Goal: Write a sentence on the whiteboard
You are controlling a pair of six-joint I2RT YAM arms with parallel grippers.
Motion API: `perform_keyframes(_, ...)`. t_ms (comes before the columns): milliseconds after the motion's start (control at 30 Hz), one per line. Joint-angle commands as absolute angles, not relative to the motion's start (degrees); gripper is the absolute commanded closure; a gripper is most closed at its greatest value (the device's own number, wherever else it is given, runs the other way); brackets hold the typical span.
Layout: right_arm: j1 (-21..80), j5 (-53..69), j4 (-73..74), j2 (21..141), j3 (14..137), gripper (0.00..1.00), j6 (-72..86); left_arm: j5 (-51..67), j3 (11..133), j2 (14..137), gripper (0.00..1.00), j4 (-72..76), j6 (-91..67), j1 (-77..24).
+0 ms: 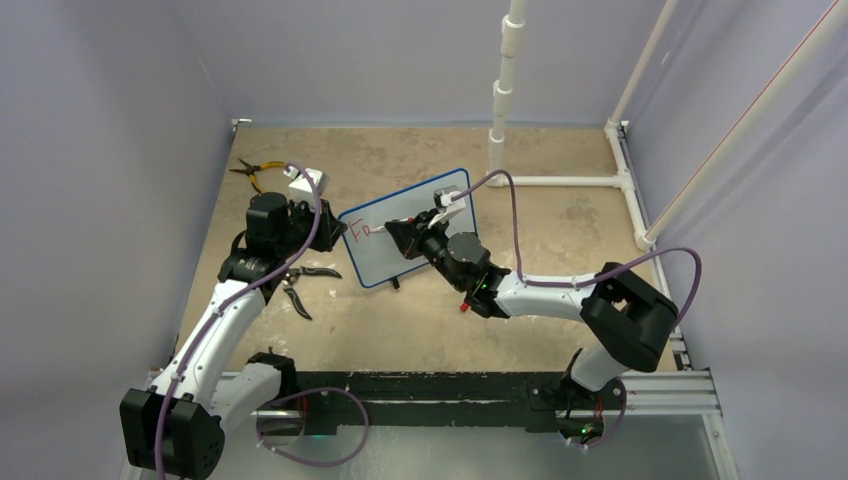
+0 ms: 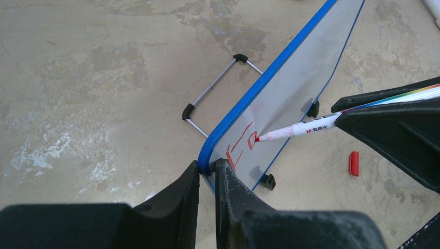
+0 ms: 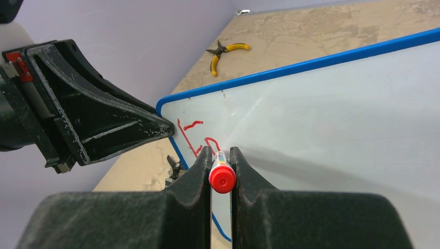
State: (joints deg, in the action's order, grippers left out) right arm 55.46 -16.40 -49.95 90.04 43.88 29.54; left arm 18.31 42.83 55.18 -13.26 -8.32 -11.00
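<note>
Nearest, at the lower centre of the right wrist view, a red marker (image 3: 222,178) is pinched in the right pincer (image 3: 220,153), its tip set against the whiteboard (image 3: 337,114). The board's left edge is clamped near a corner by the left pincer (image 2: 208,167). Two red letters of the sentence (image 2: 239,142) are written. Farther back, yellow pliers (image 3: 228,51) are seen on the bench (image 1: 560,230).

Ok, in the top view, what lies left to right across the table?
yellow pliers → left claw gripping the whiteboard → red lettering → right claw holding the marker → upright white pipe
</note>
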Motion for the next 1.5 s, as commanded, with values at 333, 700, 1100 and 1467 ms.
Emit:
perform_keyframes(333,55.21,-19.24,-50.38,88.31,46.25,1.00,27.99,19.19,43.07,55.46,1.00,-12.46,-7.12,-10.90)
perform_keyframes(700,55.20,-18.90,-50.83,88.18,42.43,1.00,29.27,19.21,43.06,55.46,1.00,-12.39,-7.16,-10.90)
perform_keyframes(1100,55.20,-21.31,-50.83,86.27,42.52,1.00,29.01,19.17,43.11,55.55,1.00,-12.39,-7.12,-10.90)
perform_keyframes(1467,55.20,-18.79,-51.33,84.33,44.03,1.00,27.43,19.16,43.07,55.63,1.00,-12.39,-7.13,-10.90)
